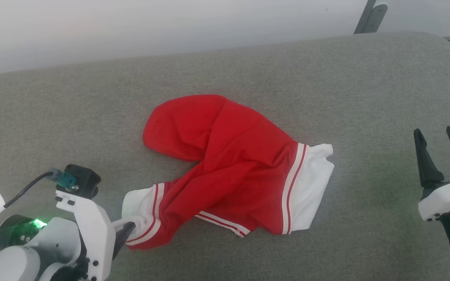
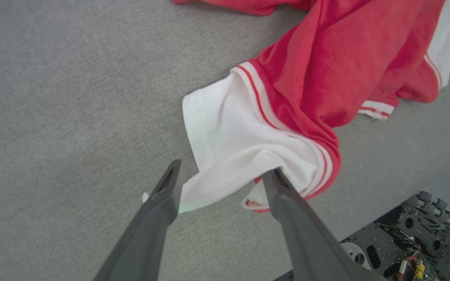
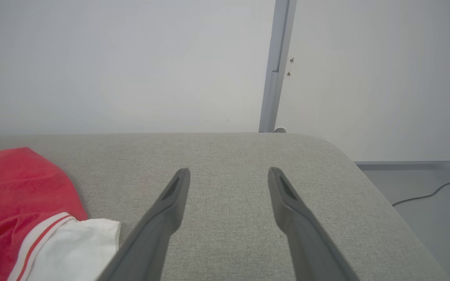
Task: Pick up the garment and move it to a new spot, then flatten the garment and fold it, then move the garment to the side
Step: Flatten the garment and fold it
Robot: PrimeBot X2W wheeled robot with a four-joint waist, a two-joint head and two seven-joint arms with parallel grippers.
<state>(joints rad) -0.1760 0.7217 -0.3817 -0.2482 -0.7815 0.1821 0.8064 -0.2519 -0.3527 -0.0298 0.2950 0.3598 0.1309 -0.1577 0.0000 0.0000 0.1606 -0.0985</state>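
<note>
Grey fabric bench (image 3: 229, 156) with a rounded far corner, plain white wall (image 3: 92, 58) behind — a grey post (image 3: 277, 66) rises there, and a dark cable (image 3: 424, 198) crosses the grey floor (image 3: 424, 226).

crumpled red white-cuffed garment (image 1: 240, 164), twisted, on grey surface (image 1: 92, 117)

Head cam looks fwd and down on the grey padded surface (image 1: 326, 78), wall (image 1: 131, 23) at top edge. Left wrist cam sits v. close, aimed steeply down at one white cuff of the garment (image 2: 318, 70). Right wrist cam looks low across the surface twd the wall (shares the other cuff w/ head cam).
</note>
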